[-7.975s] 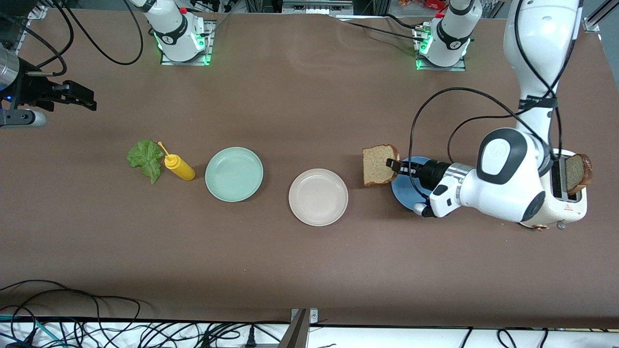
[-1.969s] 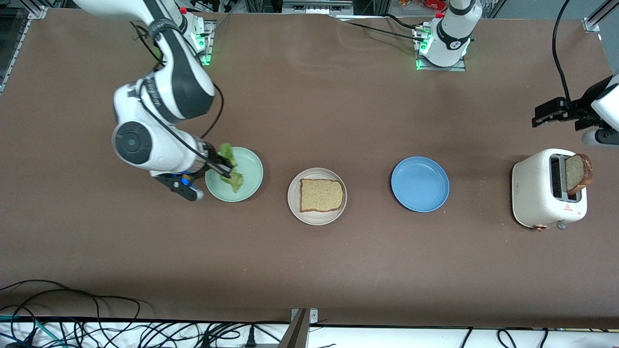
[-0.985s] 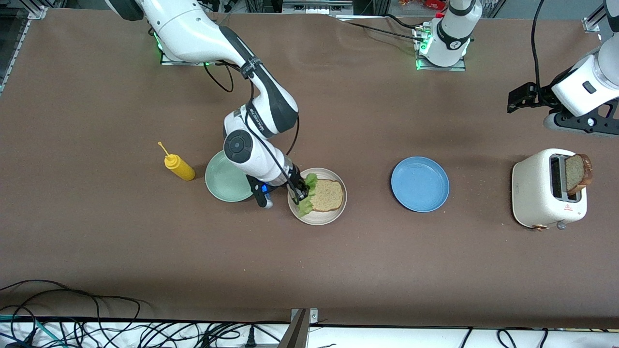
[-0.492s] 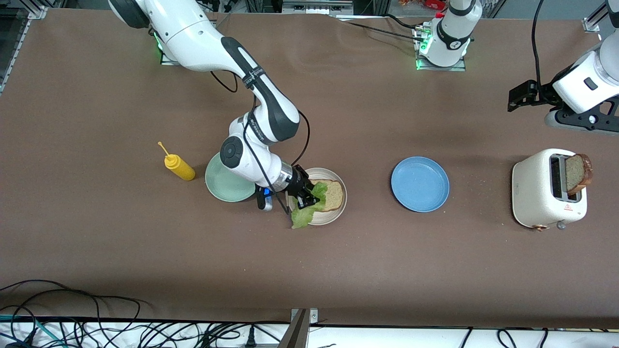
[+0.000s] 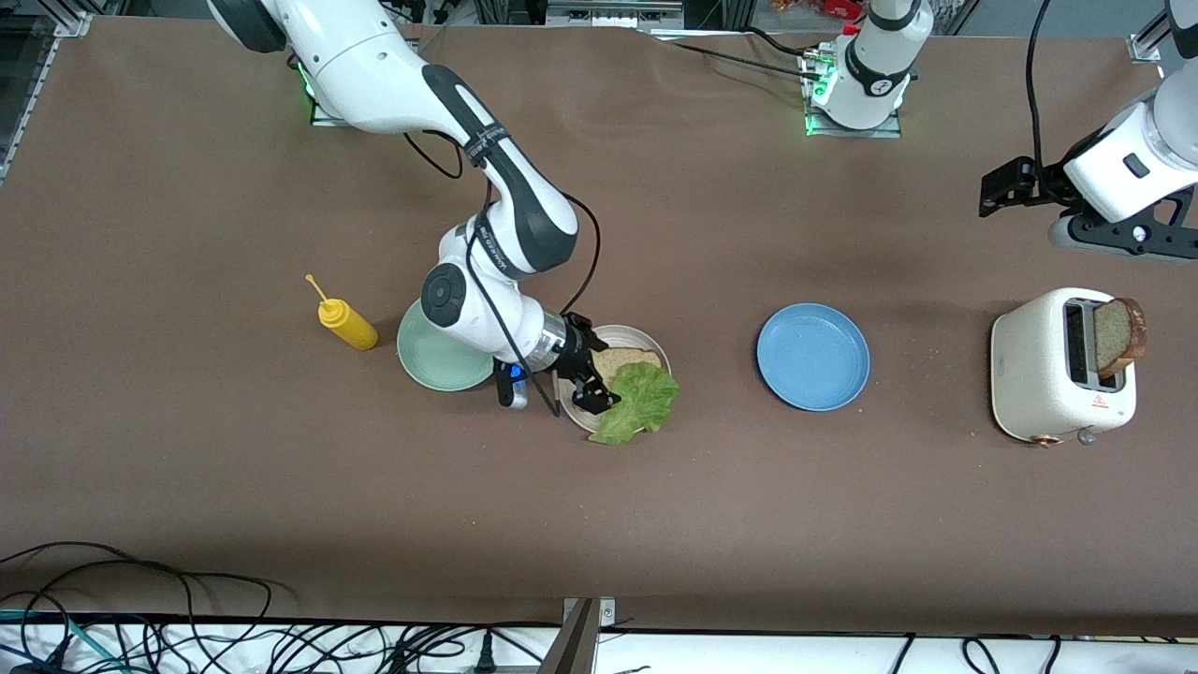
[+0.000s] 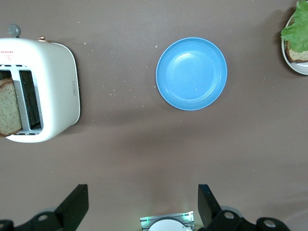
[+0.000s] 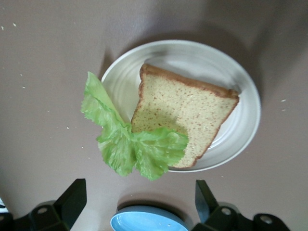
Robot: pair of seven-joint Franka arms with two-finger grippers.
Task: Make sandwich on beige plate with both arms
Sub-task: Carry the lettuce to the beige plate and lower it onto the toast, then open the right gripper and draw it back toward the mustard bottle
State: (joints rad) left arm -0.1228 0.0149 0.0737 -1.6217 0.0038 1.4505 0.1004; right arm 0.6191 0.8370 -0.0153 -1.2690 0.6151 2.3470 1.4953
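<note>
While the right hand (image 5: 590, 384) hovers spread over the beige plate (image 5: 646, 339), lettuce (image 5: 641, 401) lies just beside it, unheld

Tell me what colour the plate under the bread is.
The plate is pale beige, almost off-white; the right wrist view shows it best, with bread and lettuce on it.

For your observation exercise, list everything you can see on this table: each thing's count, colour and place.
beige plate: one, pale beige, mid-table.
bread slice: one, brown, on the beige plate.
lettuce leaf: one, green, partly on the bread slice, overhanging the plate's rim.
mint-green plate: one, beside the beige plate, toward the right arm's end.
mustard bottle: one, yellow, beside the mint-green plate.
blue plate: one, toward the left arm's end.
toaster: one, white, holding a second slice.
right gripper: black, open, over the beige plate's edge.
left gripper: black, open, waiting near the toaster.
</note>
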